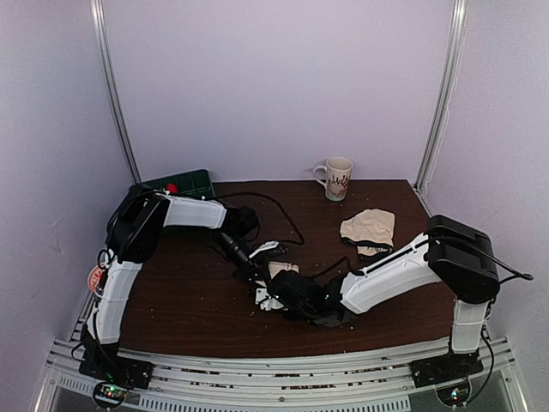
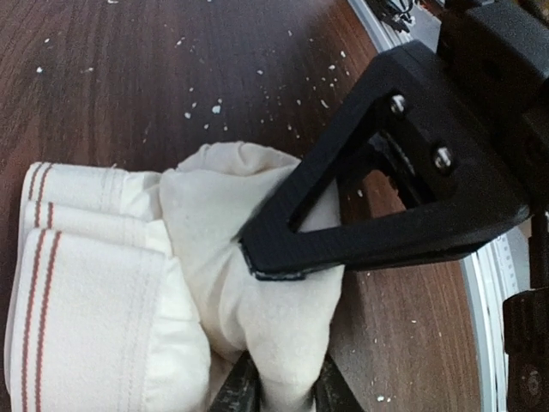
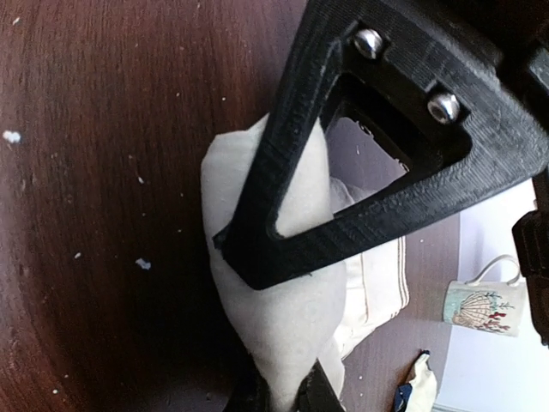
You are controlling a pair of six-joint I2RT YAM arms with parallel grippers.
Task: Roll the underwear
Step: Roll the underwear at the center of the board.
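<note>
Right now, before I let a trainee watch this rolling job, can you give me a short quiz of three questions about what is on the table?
1. True or false: the left gripper and the right gripper both pinch the cream underwear.
2. Where does the mug stand? A: at the far edge of the table; B: beside the left arm's base; C: on the underwear.
3. Fill in: the stripes on the waistband are ___.
Key: 1 true; 2 A; 3 red.
</note>
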